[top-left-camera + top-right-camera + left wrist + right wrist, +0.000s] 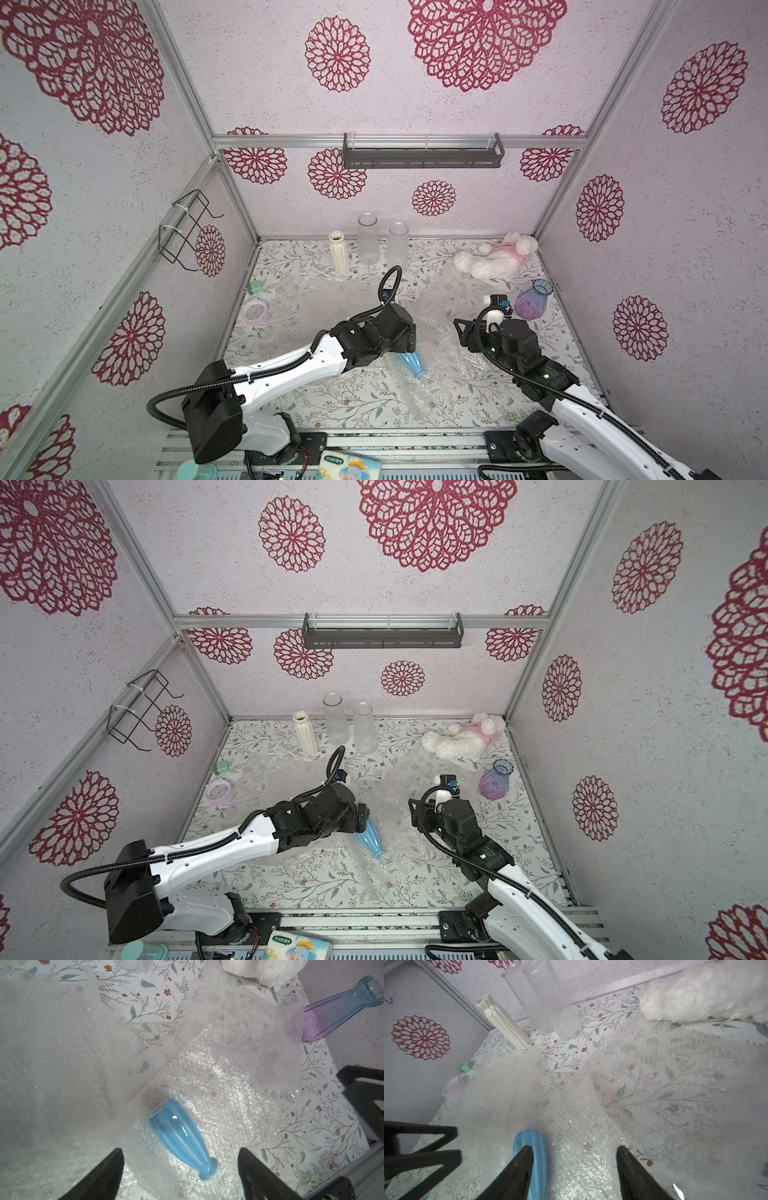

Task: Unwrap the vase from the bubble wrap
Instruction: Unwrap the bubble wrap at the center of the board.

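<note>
A glossy blue ribbed vase (411,363) (371,840) lies on its side on crinkled clear bubble wrap (449,353) (399,825) in the middle of the table, bare on top. My left gripper (409,336) hangs just over it. In the left wrist view the vase (180,1136) lies on the wrap (218,1084) between the wide-apart fingers of that gripper (180,1150), untouched. My right gripper (461,332) (573,1147) is open over the wrap (581,1126) to the vase's right. One of its fingers crosses in front of the vase (529,1136).
A purple-blue glass vase (532,301) and a white plush toy (494,259) are at the back right. A cream ribbed vase (339,257) and two clear glass cylinders (367,243) stand at the back. A green box (254,287) and a pink ring (255,311) sit left.
</note>
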